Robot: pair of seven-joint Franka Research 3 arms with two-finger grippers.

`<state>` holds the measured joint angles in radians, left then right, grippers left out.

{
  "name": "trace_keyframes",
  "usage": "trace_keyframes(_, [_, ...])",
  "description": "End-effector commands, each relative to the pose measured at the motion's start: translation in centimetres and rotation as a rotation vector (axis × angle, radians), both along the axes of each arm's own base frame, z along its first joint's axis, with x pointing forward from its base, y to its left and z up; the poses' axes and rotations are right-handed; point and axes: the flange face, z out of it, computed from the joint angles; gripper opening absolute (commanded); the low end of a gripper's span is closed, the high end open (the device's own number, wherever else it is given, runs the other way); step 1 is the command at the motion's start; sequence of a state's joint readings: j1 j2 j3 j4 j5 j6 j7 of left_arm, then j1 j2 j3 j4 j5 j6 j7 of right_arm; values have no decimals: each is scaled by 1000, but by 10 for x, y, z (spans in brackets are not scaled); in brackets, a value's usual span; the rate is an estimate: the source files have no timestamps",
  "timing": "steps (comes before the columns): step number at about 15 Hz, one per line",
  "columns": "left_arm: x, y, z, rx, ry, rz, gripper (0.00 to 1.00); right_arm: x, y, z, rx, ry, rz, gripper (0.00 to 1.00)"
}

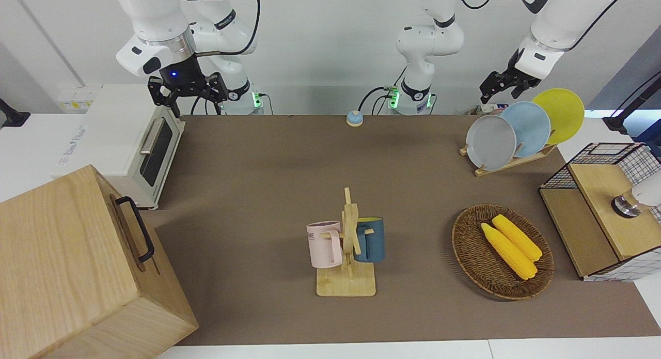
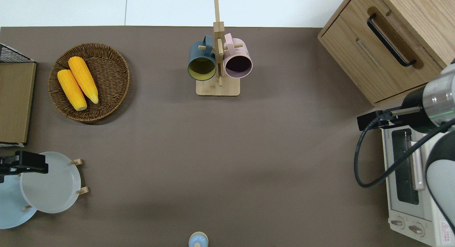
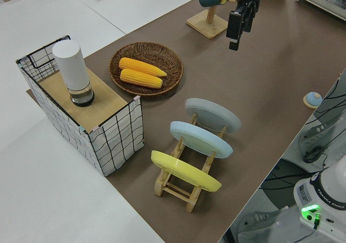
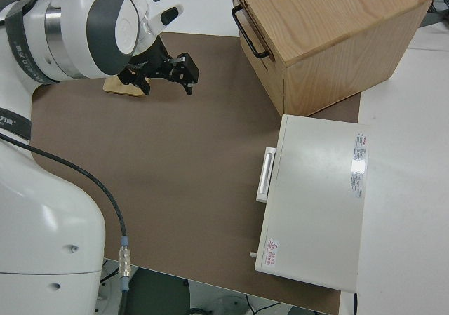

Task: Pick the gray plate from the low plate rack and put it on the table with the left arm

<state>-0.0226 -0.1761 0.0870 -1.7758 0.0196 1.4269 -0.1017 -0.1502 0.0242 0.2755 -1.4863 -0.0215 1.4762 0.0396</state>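
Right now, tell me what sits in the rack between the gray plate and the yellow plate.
The blue plate stands in the middle slot of the rack, between the gray plate and the yellow plate; the left side view shows it best.

A matt brown mat covers the table point(image 1: 258, 204), framed by smooth white borders. Beside the woven wicker basket point(image 1: 472, 250) of waxy yellow corn point(image 1: 508, 250), the low plate rack point(image 3: 186, 186) shows pale bare wood slats; its gray plate point(image 1: 490, 142), light blue plate point(image 1: 529, 127) and yellow plate point(image 1: 560, 113) look smooth with a soft sheen. Farther along the table from the basket, a light wooden mug stand point(image 1: 348, 276), a grained wood cabinet point(image 1: 67, 266) and a white enamelled toaster oven point(image 1: 131, 142) stand beneath glossy white plastic arms
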Motion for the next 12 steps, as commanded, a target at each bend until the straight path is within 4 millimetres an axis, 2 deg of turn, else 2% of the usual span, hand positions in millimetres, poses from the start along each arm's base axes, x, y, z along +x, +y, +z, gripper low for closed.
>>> trace_keyframes(1, [1, -1, 7, -10, -42, -85, 985, -2, -1, 4, -3, 2, -14, 983])
trace_keyframes(12, [0, 0, 6, -1, -35, -88, 985, -2, -1, 4, -2, 4, -14, 983])
